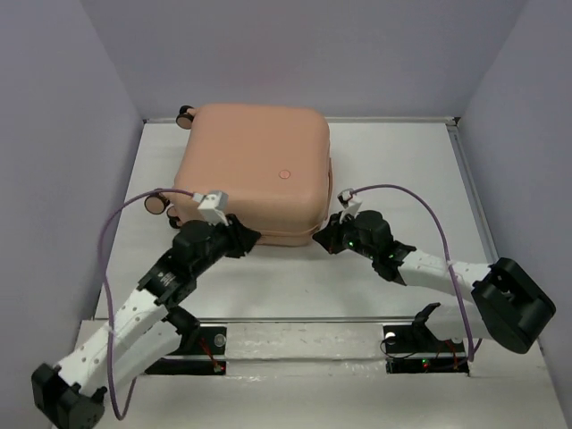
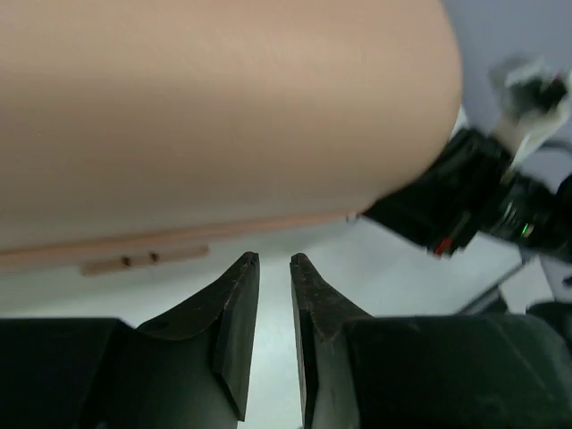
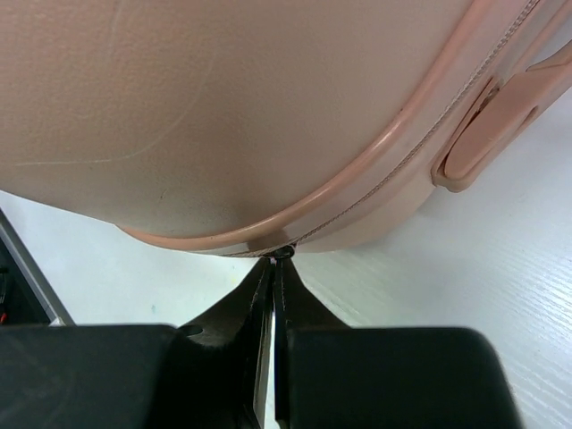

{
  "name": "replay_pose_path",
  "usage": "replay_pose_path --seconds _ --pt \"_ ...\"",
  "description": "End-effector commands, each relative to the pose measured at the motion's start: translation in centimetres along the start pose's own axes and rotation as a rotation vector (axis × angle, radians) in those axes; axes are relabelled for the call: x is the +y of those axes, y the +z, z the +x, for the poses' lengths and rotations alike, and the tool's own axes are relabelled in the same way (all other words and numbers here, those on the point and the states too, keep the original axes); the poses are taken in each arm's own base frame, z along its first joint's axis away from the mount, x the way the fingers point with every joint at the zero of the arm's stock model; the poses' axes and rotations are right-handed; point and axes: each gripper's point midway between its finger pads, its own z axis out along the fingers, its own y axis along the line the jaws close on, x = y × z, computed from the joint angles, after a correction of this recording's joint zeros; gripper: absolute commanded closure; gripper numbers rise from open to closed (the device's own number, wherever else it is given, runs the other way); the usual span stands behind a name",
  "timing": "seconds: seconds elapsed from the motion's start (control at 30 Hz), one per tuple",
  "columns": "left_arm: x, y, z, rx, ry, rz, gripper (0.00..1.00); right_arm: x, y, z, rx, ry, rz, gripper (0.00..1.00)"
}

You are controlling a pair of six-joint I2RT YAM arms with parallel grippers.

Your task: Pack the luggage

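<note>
The luggage (image 1: 255, 165) is a peach-pink hard-shell suitcase lying closed and flat at the back middle of the white table (image 1: 295, 286), round dimple (image 1: 284, 174) facing up. My left gripper (image 1: 248, 238) is at the middle of its near side. In the left wrist view the fingers (image 2: 274, 259) stand a narrow gap apart with nothing between them, just below the shell (image 2: 223, 116). My right gripper (image 1: 323, 239) is at the near right corner. In the right wrist view it (image 3: 277, 261) is shut on a small dark zipper pull (image 3: 283, 253) at the seam of the shell (image 3: 223, 107).
Dark caster wheels (image 1: 185, 114) (image 1: 156, 204) stick out on the suitcase's left side. A pink side handle (image 3: 500, 116) shows on the shell. Grey walls enclose the table on the left, back and right. My right arm (image 2: 465, 197) shows in the left wrist view.
</note>
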Motion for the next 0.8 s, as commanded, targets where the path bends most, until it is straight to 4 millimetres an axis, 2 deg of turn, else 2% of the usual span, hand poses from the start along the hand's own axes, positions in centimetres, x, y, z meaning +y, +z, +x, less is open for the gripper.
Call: replay_pose_path --seconds 0.0,0.03,0.07,0.13,0.2,0.23,0.27,0.3,0.33,0.4,0.53,0.57,0.63,0.67,0.7,0.73,0.77 --pt "-4.9 2.3 4.6 0.1 0.003 0.125 0.67 2.6 -0.9 -1.8 -0.05 -0.023 -0.094 0.93" --pt "-5.3 3.0 5.5 0.114 0.011 0.118 0.66 2.3 -1.0 -1.5 -0.042 -0.021 -0.082 0.93" --pt "-5.2 4.3 7.3 0.167 0.025 0.097 0.65 2.4 -1.2 -1.7 -0.047 -0.023 -0.082 0.93" --pt "-6.6 5.6 7.8 0.166 0.025 0.135 0.65 2.1 -1.4 -0.9 -0.031 -0.017 -0.077 0.93" --pt "-7.0 7.2 8.0 0.15 0.033 0.139 0.65 2.2 -1.8 -0.7 -0.028 -0.018 -0.086 0.93" --pt "-6.4 8.0 7.8 0.133 0.041 0.104 0.65 2.1 -1.9 -0.3 -0.018 -0.016 -0.083 0.93" --pt "-6.9 8.6 7.1 0.117 0.045 0.103 0.65 1.9 -2.0 0.0 -0.006 -0.016 -0.079 0.93" --pt "-6.6 9.6 7.6 0.13 0.073 0.086 0.65 1.9 -2.1 0.1 -0.001 -0.02 -0.079 0.93" --pt "-6.7 10.3 6.9 0.109 0.077 0.071 0.65 2.0 -2.3 0.4 0.014 -0.02 -0.085 0.93" --pt "-6.2 11.6 7.4 0.125 0.096 0.049 0.65 2.3 -2.5 0.7 0.028 -0.016 -0.104 0.93" --pt "-6.0 13.5 6.3 0.11 0.09 0.037 0.67 4.3 -2.9 2.6 0.091 -0.033 -0.162 0.93" --pt "-5.9 13.8 6.2 0.112 0.088 0.036 0.67 5.6 -3.1 4.1 0.135 -0.052 -0.184 0.93" --pt "-6.1 14.5 6.1 0.119 0.089 0.043 0.68 7.5 -3.2 4.9 0.164 -0.082 -0.214 0.93" --pt "-6.2 14.6 6.2 0.123 0.089 0.046 0.68 8.9 -3.3 6.2 0.198 -0.1 -0.24 0.93" --pt "-6.5 14.9 6.3 0.126 0.089 0.053 0.68 9.6 -3.1 6.6 0.207 -0.104 -0.255 0.93" --pt "-6.6 15.0 6.3 0.129 0.086 0.058 0.68 11.3 -3.0 6.2 0.193 -0.099 -0.301 0.93" --pt "-6.6 15.2 6.5 0.134 0.085 0.06 0.68 11.3 -2.2 6.8 0.211 -0.093 -0.296 0.93"
